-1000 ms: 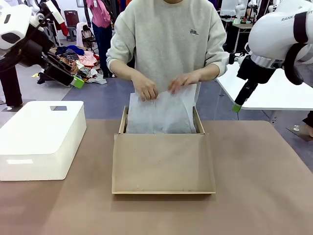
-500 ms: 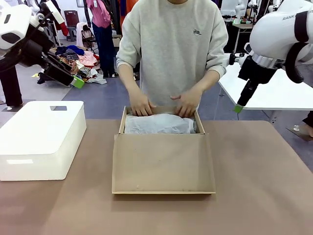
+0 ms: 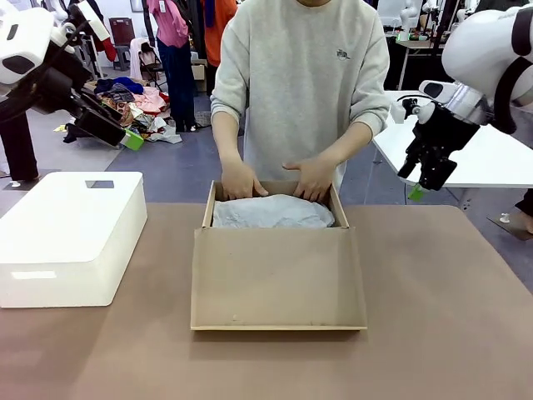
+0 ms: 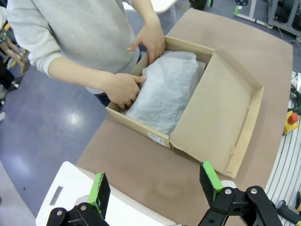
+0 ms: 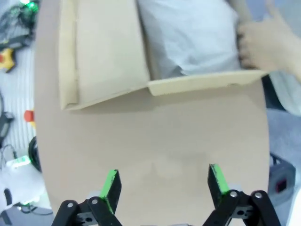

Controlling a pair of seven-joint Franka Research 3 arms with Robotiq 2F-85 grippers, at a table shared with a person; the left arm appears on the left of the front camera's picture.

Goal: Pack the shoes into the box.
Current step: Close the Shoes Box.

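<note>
A: Why are the person's hands (image 3: 240,179) at the far wall of the cardboard shoebox (image 3: 340,210)?

B: They're pressing the white tissue paper (image 3: 273,212) down inside it. The paper mounds up, so I'd judge the shoes lie beneath, though no leather shows. The flap lid (image 3: 279,279) lies open on the near side.

A: And the grippers?

B: Both the left gripper (image 4: 153,178) and the right gripper (image 5: 164,175) are spread wide and empty, well apart from the shoebox, one off each side.

A blue-grey floor (image 3: 166,171) lies beyond the brown table (image 3: 441,317); a heap of clothes (image 3: 137,104) sits far left, a white table (image 3: 491,162) right, perhaps a chair (image 3: 123,33) behind.
</note>
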